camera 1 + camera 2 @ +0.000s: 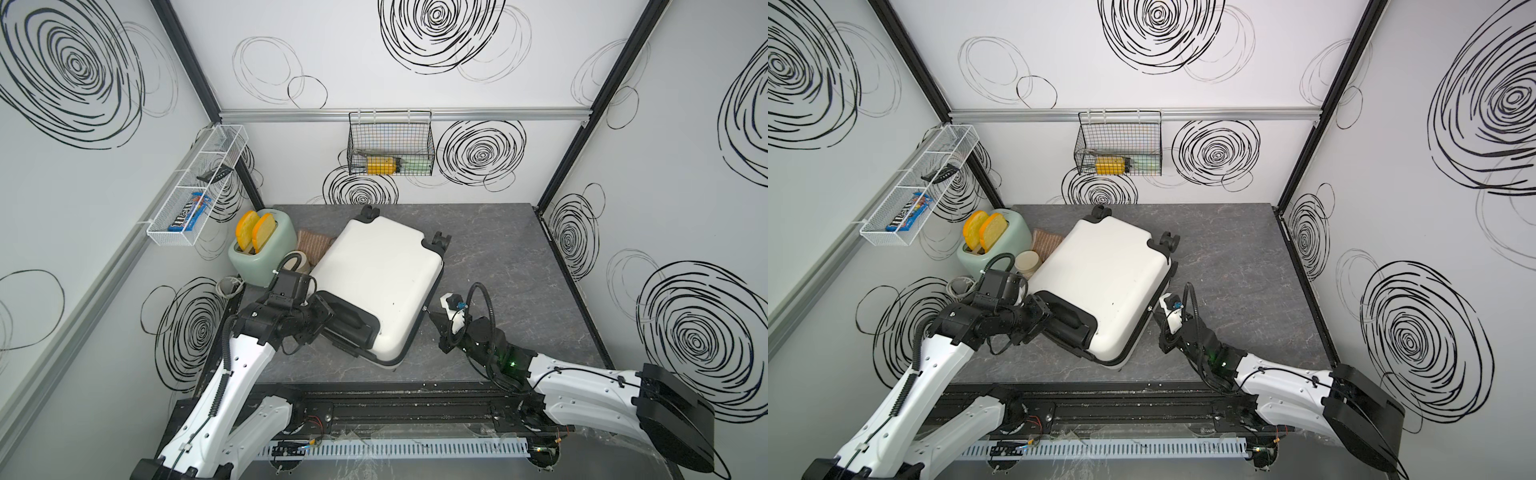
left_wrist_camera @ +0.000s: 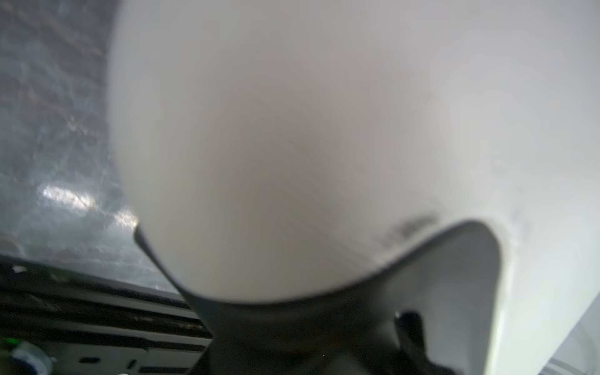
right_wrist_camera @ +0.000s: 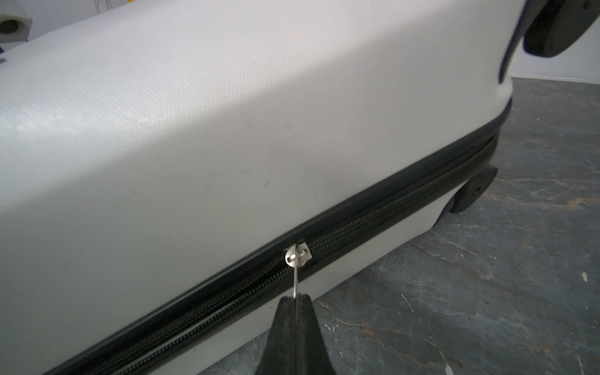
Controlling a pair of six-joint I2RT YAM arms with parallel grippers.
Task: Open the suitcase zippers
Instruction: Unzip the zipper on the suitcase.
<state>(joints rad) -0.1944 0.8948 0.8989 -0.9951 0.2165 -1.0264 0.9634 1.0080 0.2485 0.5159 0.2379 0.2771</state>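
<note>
Two claws flanked the centred suitcase [image 1: 376, 270]. The nearer right claw [image 3: 296, 300] pinched the zipper pull [image 3: 294, 276] at its twelve o'clock, with the zipper [image 3: 406, 207] running eight-to-two o'clock. How wide the left claw [image 1: 328, 318] stood could not be told.

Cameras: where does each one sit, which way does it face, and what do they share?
Top views: high over the robot's side, looking down on the table and suitcase; left arm and right arm show.
Left wrist: close against the suitcase's white shell, blurred; nothing of the arm is clearly readable.
Right wrist: low beside the suitcase, facing its zipper; right gripper shut on the zipper pull.
Shared: every view shows the suitcase and table.
</note>
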